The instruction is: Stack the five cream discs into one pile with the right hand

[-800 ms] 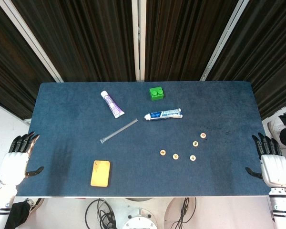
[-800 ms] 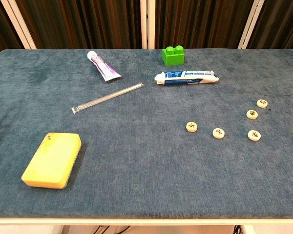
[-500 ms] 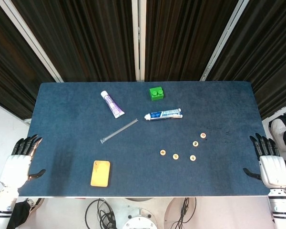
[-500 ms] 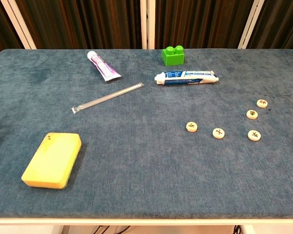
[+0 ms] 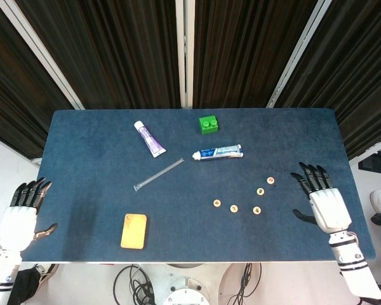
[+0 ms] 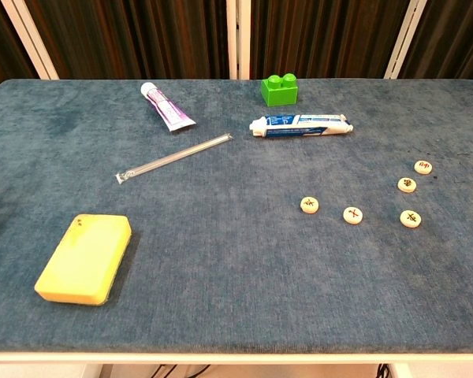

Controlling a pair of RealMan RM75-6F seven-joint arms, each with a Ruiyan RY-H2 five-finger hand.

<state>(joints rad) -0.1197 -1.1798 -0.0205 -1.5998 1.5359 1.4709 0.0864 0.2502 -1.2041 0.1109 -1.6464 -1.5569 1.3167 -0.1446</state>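
From the head view, the five cream discs lie apart, unstacked, on the blue worktop below the blue toothpaste tube, the empty right hand spread just right of them and the left hand spread, empty, at the worktop's far-left edge, while the chest view shows the discs below that tube and neither hand.
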